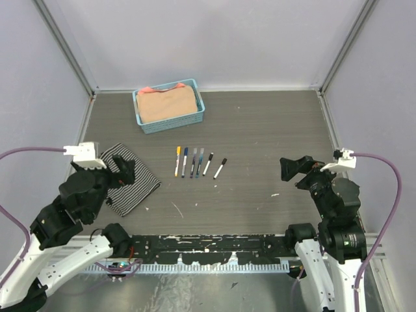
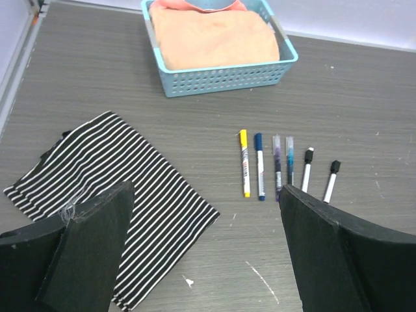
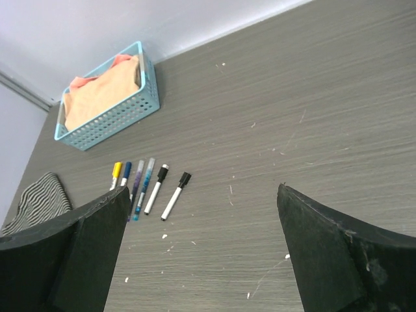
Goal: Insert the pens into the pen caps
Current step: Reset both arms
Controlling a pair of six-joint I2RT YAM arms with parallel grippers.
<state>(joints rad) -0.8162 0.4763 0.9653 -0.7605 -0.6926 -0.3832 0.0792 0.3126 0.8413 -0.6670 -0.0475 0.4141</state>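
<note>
Pens (image 2: 260,166), six, in one row

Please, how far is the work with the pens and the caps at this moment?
Done: six pens lie in one row on the table, each with a cap on its end. No loose cap is visible.
In hand: nothing. The left gripper and the right gripper are open and empty, away from the row.
Left: apparently nothing, though how firmly each cap sits is too small to tell.

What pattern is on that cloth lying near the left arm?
The cloth is black with thin white stripes, clearest in the left wrist view.
</note>
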